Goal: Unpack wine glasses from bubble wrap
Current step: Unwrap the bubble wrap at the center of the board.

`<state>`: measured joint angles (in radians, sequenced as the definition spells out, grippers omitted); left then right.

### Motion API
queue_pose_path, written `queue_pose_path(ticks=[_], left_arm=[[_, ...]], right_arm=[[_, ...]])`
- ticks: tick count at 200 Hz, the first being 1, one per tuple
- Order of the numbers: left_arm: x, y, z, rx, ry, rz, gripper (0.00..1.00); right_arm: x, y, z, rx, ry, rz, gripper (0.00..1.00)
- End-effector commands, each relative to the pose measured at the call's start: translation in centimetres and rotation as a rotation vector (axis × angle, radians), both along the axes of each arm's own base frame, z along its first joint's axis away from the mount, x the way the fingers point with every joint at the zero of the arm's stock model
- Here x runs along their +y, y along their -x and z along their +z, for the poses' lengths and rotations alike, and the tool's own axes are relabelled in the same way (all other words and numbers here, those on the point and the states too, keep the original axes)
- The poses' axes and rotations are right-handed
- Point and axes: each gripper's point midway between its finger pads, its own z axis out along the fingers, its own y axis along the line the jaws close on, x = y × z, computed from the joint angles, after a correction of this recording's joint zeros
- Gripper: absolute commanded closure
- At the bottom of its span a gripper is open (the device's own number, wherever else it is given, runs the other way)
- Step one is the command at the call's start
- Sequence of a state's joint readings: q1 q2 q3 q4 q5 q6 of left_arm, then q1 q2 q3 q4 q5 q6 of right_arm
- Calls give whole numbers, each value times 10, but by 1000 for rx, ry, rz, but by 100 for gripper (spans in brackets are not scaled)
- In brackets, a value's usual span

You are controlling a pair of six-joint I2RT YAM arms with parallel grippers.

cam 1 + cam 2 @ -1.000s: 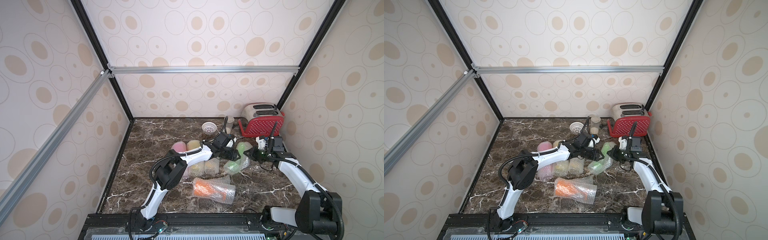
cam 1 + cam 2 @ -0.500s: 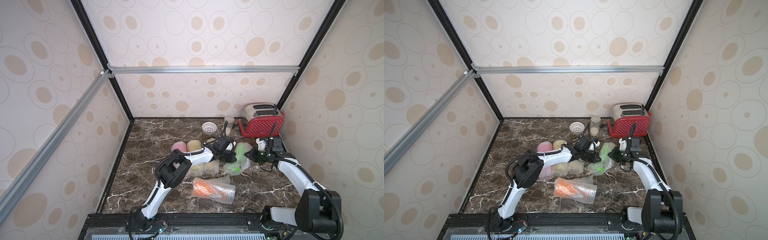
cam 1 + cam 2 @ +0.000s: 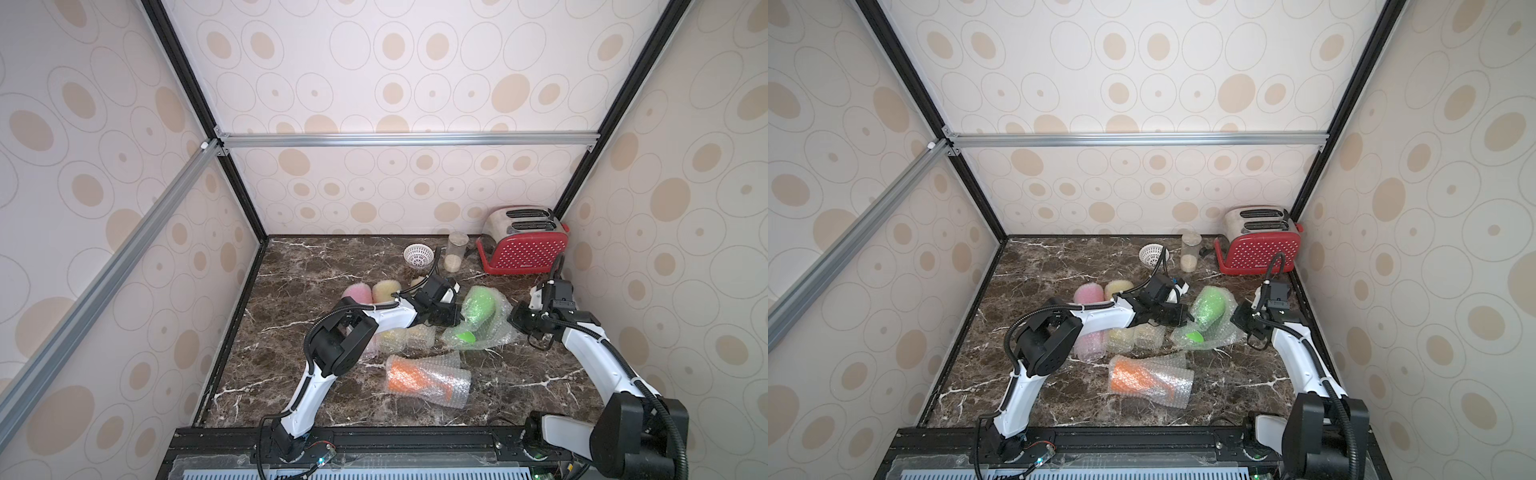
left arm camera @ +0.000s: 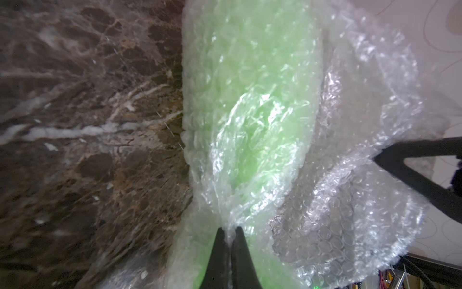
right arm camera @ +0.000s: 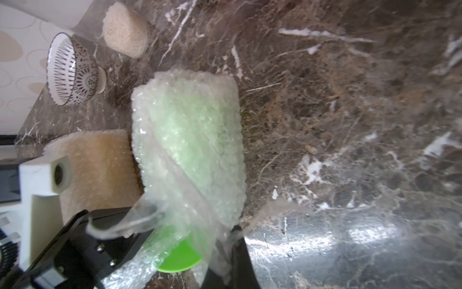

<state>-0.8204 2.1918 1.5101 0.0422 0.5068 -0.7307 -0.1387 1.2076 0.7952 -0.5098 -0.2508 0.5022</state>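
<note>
A green wine glass (image 3: pixel 478 307) (image 3: pixel 1209 306) lies on the marble, loosely rolled in bubble wrap (image 3: pixel 496 328) (image 4: pixel 350 200). Its bare green foot (image 5: pixel 178 257) pokes out of the open end. My left gripper (image 3: pixel 454 319) (image 4: pixel 229 231) is shut on a fold of the wrap on the bundle's left side. My right gripper (image 3: pixel 514 320) (image 5: pixel 231 240) is shut on the wrap's edge on the opposite side. An orange glass (image 3: pixel 415 376) in its own wrap lies nearer the front. Pink (image 3: pixel 357 293) and yellow (image 3: pixel 387 290) wrapped glasses lie to the left, partly under my left arm.
A red toaster (image 3: pixel 525 249) stands in the back right corner, with a clear jar (image 3: pixel 455 251) and a white perforated bowl (image 3: pixel 417 254) beside it. Patterned walls close in the table on three sides. Another yellow bundle (image 3: pixel 409 336) sits below my left arm.
My left gripper has moved slightly left and down at the green bundle and closed on its wrap. The right gripper has kept its hold and moved right and down.
</note>
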Motion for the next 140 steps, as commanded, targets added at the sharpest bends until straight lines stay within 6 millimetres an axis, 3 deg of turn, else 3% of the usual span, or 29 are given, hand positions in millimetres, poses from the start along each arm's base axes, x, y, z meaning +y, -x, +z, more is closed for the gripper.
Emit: queue_pose_path(ticks=[1,44,100,140], left_arm=[[13,-11,12,2,16,66,100],[31,-23,18,-9,24,125,100],[15,-26,53,-89,77,51,60],[11,-38,75,-227,-11,11,48]], right_arm=[[-16,14,-7,52,39,-68,99],[-13,11,3,28,26,-52,99],[17,-8,31,-121,-103,76,99],[29,-15,42,-163,-141,127,99]])
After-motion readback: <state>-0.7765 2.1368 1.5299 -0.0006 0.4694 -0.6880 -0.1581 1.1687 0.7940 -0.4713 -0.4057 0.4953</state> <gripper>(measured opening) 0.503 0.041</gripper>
